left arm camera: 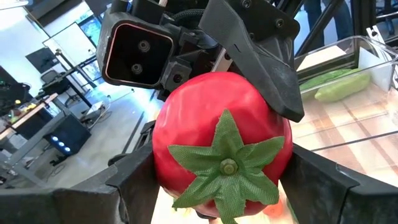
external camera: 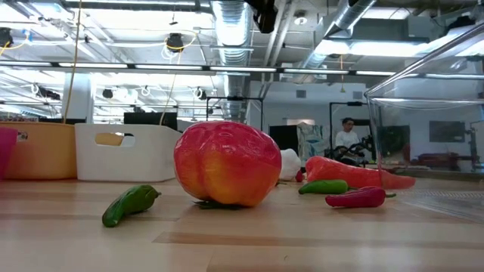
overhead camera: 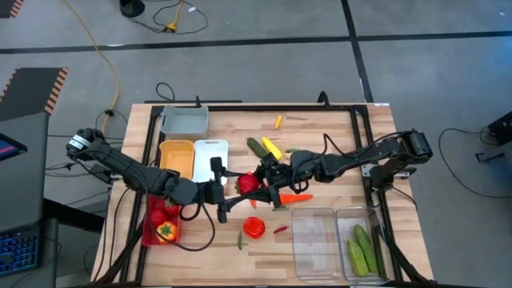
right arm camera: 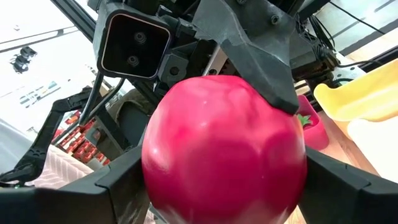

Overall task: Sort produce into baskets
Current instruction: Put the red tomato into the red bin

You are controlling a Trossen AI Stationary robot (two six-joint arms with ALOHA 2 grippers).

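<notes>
Right now both arms meet over the middle of the bench (overhead camera: 240, 116), and a red tomato (overhead camera: 248, 183) sits between them. The left gripper (left arm camera: 217, 186) has its fingers (left arm camera: 124, 193) closed around the tomato's sides, with the green stem cap facing its camera. The right gripper (right arm camera: 224, 186) grips the same tomato from the opposite side, its fingers (right arm camera: 348, 186) pressed against it. Each wrist view shows the other arm's gripper and camera just behind the fruit. A red pepper (external camera: 227, 163) lies on the bench near the front edge, with a green chili (external camera: 130, 204), a red chili (external camera: 357, 198) and a carrot (external camera: 355, 173) nearby. Two cucumbers (overhead camera: 362, 250) lie in a clear basket (overhead camera: 382, 264); tomatoes and a pepper fill the red basket (overhead camera: 147, 236).
</notes>
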